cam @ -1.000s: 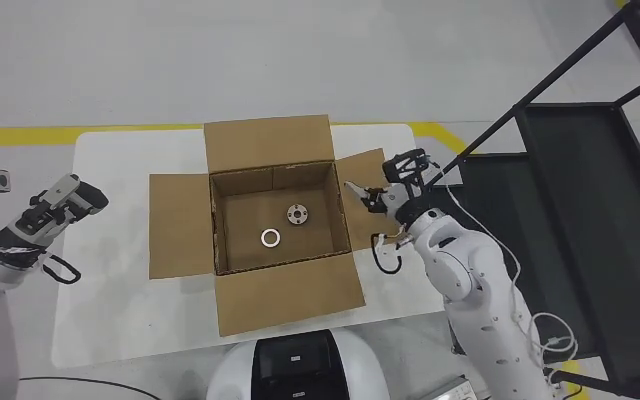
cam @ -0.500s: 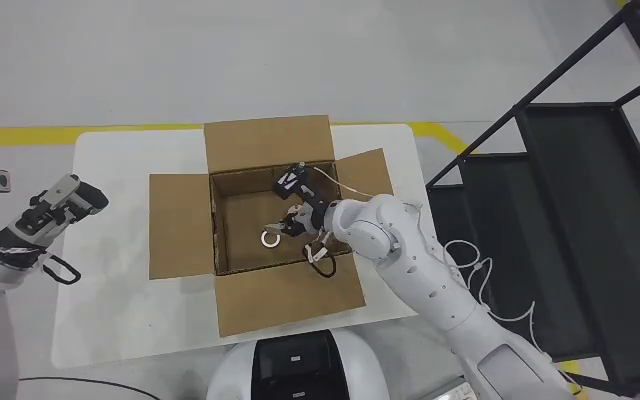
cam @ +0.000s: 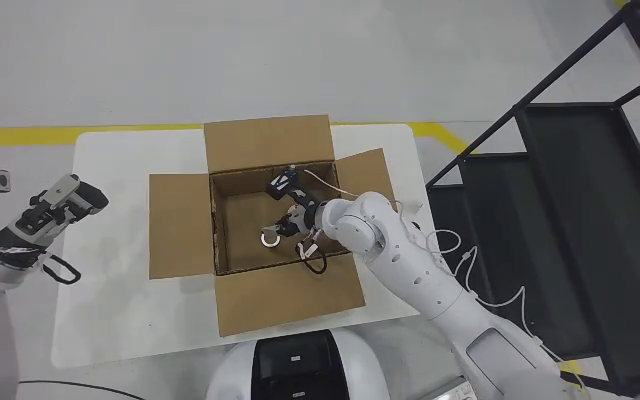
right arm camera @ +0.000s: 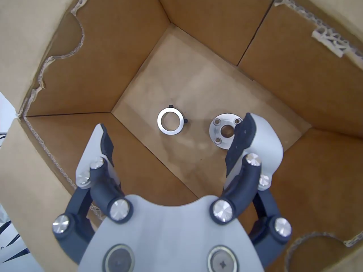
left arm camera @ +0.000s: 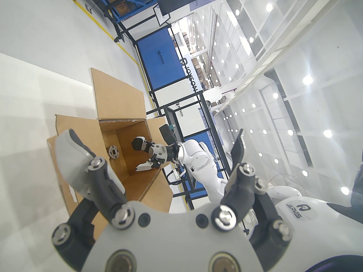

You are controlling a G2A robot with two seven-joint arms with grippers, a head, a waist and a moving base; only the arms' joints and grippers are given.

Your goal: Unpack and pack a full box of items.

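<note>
Right wrist view: right tool (right arm camera: 175, 121) partly covers flange (right arm camera: 214, 131).

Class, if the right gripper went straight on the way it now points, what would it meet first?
Probably the metal ring on the box floor, seen between the right gripper's open fingers, though depth is unclear.

White lettering (beside a round logo) stands on blue panels (left arm camera: 170, 66).

Box (right arm camera: 215, 9): brown corrugated cardboard, matt; torn edges rough.
Ring (right arm camera: 171, 131): smooth bright metal.
Flange (right arm camera: 216, 131): dull machined metal.
Right gripper (right arm camera: 175, 121): glossy white plastic shells, dark textured pads (right arm camera: 241, 140).
Table (cam: 120, 300): white, smooth, matt.
</note>
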